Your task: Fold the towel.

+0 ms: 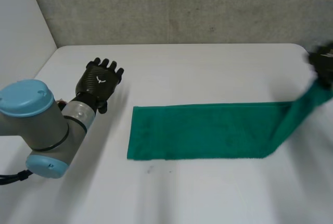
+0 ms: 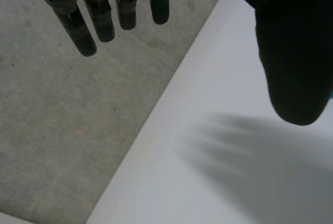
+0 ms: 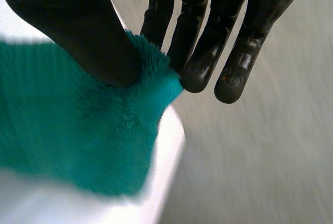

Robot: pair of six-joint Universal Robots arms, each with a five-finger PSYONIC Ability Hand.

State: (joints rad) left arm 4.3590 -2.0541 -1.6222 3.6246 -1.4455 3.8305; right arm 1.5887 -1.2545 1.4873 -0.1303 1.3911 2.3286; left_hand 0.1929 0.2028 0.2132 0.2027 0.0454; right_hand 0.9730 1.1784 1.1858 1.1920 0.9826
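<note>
Thumb and fingers of my right hand (image 3: 78, 31) pinch one corner of the green towel (image 1: 208, 130), raised off the white table (image 1: 208, 67); my left hand (image 1: 100, 81) hovers well apart, fingers straight.

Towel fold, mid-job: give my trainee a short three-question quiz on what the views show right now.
1. True or false: the left hand is touching the towel.
2. Which hand pinches the towel's end? A) left hand B) right hand C) both
3. Fill in: the pinched end is raised off the ____, while the rest lies flat.

Key
1. False: it is open and apart from the towel.
2. B: its fingers pinch the cloth against the thumb.
3. table
</note>
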